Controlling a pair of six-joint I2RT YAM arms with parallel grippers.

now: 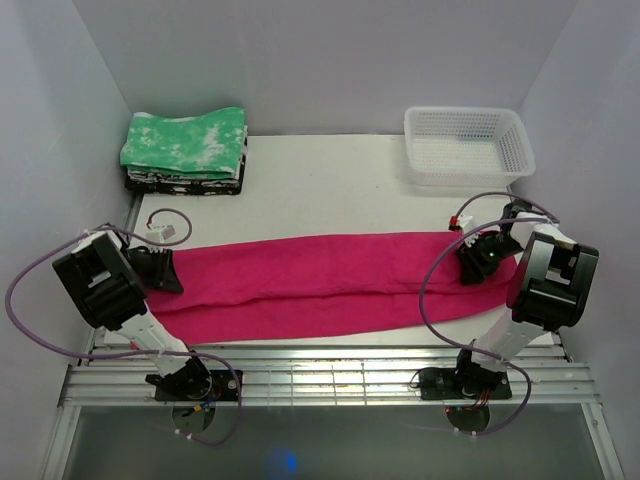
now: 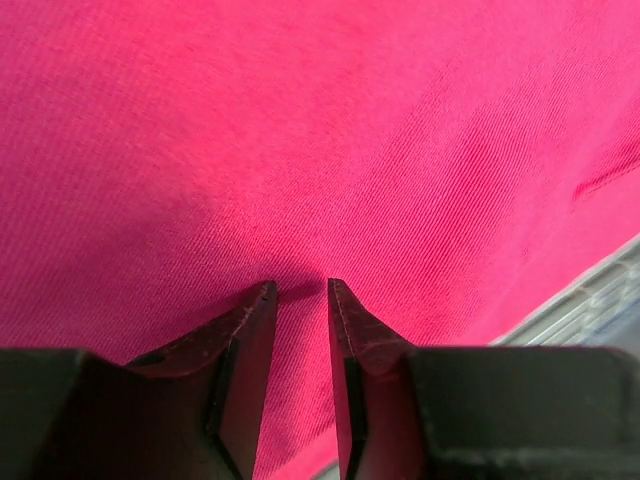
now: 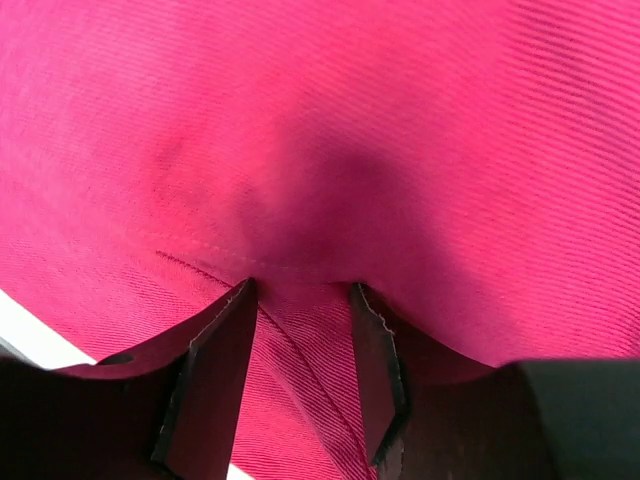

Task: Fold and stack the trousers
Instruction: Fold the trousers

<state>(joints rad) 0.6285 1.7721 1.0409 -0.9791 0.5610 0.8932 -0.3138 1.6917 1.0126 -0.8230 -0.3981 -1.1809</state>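
Starting at the left gripper [image 2: 300, 285]: its jaws sit a narrow gap apart with the tips pressed down on the trousers [image 2: 330, 140]. We see no fold caught between them, just flat cloth. The right gripper [image 3: 301, 286] has its jaws wider apart, tips dug in right by a stitched seam [image 3: 200, 262], and the fabric humps up just past them. Whether it's actually biting that hump, we can't tell.

Handling-wise we'd call this soft, light, floppy stuff. It's a fine diagonal weave with no stiffness, so it'll sag from wherever it's lifted and probably drag on the table [image 1: 330, 180] rather than slide clean. Nothing fragile about it. We reckon the two ends are the places to grab, pinching a ridge through all the layers near an edge or seam so the under layer comes along too.

Going outward, from above the trousers lie as one long strip running left to right across the near half of the table. The left end is under the left gripper and the right end under the right one. A folded green-and-white cloth [image 1: 185, 140] sits at the far left and a white basket [image 1: 465, 112] at the far right, both well apart from the trousers
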